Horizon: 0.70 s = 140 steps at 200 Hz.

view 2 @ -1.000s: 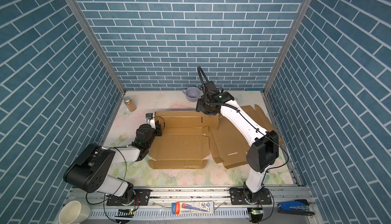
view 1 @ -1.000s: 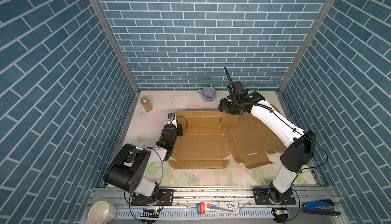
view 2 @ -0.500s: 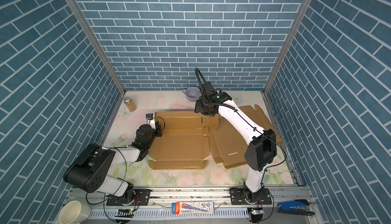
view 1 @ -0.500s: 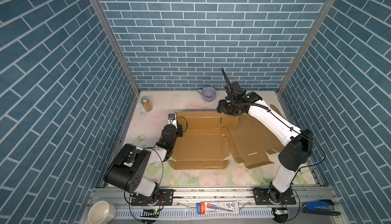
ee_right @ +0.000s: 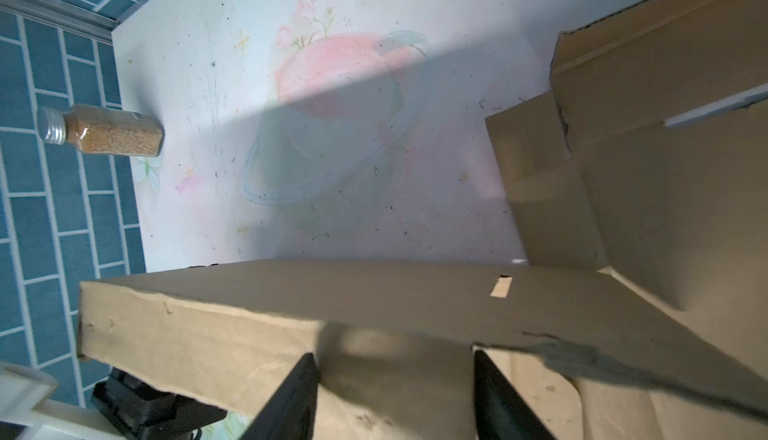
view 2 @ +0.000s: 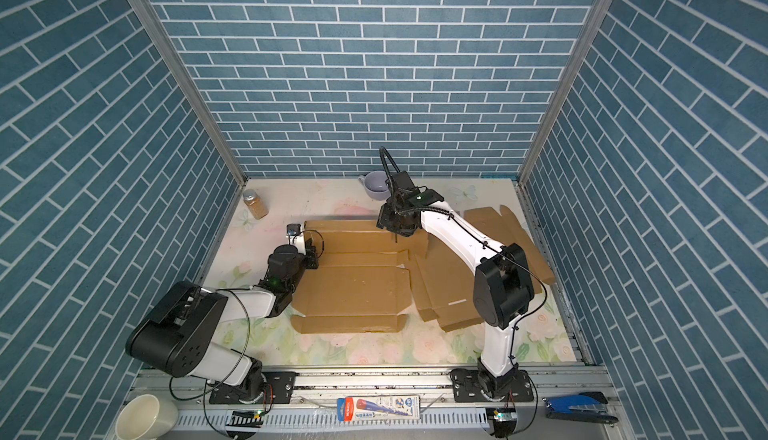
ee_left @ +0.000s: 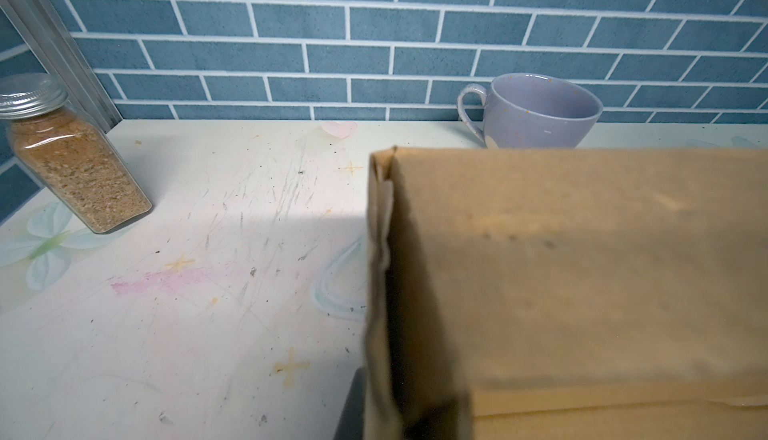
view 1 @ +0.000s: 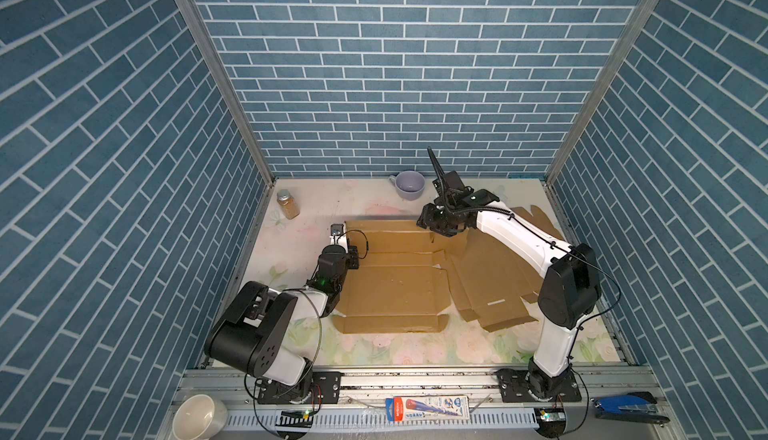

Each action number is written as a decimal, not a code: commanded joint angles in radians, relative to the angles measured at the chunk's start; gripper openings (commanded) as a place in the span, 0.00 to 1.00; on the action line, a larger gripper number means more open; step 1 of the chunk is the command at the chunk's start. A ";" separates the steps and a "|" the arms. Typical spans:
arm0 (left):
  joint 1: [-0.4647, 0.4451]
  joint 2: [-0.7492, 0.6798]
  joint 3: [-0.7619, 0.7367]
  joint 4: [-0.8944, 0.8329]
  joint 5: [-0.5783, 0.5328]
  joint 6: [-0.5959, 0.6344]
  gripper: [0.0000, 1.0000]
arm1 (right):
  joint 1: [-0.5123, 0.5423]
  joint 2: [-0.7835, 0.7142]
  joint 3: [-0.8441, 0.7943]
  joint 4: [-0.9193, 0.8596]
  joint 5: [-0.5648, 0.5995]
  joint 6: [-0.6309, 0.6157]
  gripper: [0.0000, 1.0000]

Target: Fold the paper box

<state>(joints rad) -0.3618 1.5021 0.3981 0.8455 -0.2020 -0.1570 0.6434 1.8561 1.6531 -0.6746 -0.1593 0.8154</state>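
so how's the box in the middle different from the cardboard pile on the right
The paper box has its far panel standing up; the cardboard pile lies flat, sheets overlapping. The left hand and right hand are both at the paper box; neither touches the cardboard pile. Both are plain brown cardboard.

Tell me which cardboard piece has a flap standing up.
The middle cardboard blank: its back flap is raised, while the cardboard stack on the right lies flat.
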 commanded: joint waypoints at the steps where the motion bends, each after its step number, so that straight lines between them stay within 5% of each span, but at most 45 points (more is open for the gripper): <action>1: -0.007 -0.003 0.000 0.035 0.004 0.002 0.04 | -0.010 -0.045 -0.035 0.020 -0.047 0.016 0.56; 72: -0.005 -0.008 0.027 -0.007 0.004 0.019 0.04 | -0.256 -0.292 -0.134 -0.062 -0.274 -0.340 0.66; 108: 0.006 -0.010 0.056 -0.062 0.023 0.022 0.04 | -0.432 -0.391 -0.299 0.026 -0.080 -0.520 0.52; 140: 0.023 0.004 0.101 -0.122 0.070 0.014 0.04 | -0.446 -0.319 -0.400 0.237 -0.114 -0.636 0.50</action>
<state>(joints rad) -0.3519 1.5021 0.4538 0.7704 -0.1730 -0.1421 0.1867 1.4624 1.3380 -0.5980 -0.2726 0.3466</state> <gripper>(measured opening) 0.085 0.504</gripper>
